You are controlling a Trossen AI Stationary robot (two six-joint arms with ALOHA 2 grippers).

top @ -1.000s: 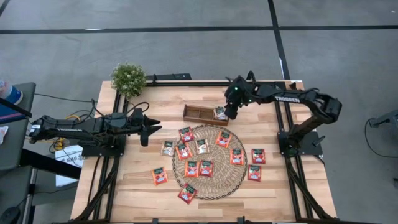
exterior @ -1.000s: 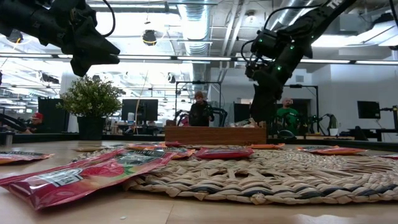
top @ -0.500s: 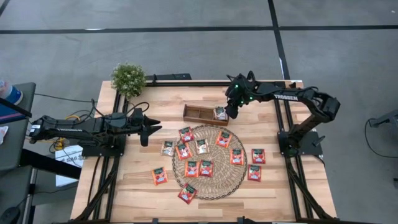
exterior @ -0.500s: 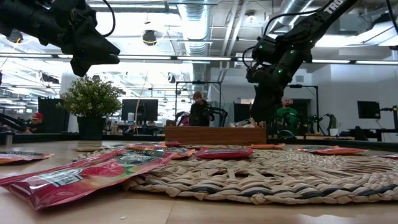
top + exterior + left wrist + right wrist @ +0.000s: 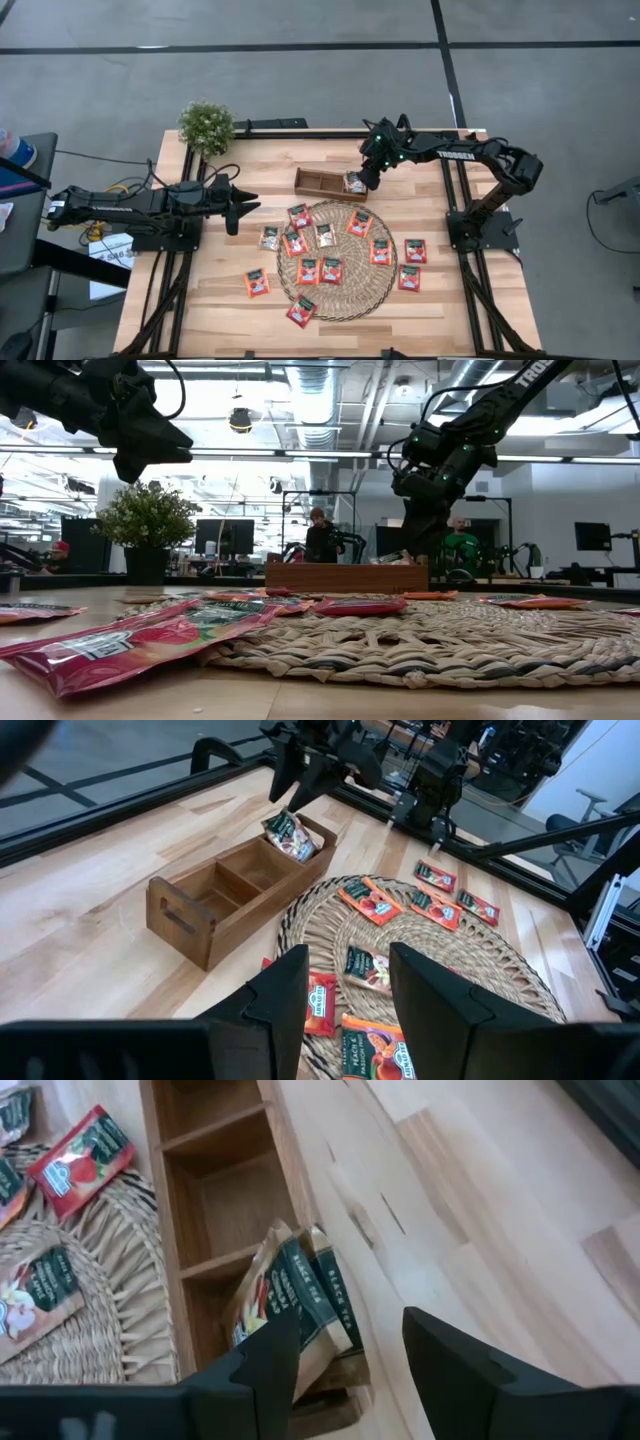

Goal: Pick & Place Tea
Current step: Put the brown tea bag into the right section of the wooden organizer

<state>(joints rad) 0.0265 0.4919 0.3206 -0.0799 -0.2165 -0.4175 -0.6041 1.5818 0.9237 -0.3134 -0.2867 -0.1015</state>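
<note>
Several red-orange tea sachets and a few pale ones (image 5: 325, 236) lie flat on the round straw mat (image 5: 380, 290) and on the wood beside it. A few more sachets (image 5: 295, 1295) stand leaning in the right end compartment of the wooden tray (image 5: 318, 184). My right gripper (image 5: 345, 1370) hangs open just above that compartment (image 5: 366, 176), its fingers apart from the sachets. My left gripper (image 5: 243, 201) waits open above the table's left part, raised (image 5: 150, 445), pointing toward the mat (image 5: 350, 1000).
A potted plant (image 5: 206, 127) stands at the far left corner. Loose sachets lie off the mat at the near left (image 5: 257, 283) and at the right (image 5: 412, 264). The tray's other two compartments (image 5: 215, 895) hold nothing. Bare wood shows along the near edge.
My right gripper, open throughout, has stayed nearly in place above the tray's right end. The sachets in that compartment stay where they were. The left arm has kept still.
</note>
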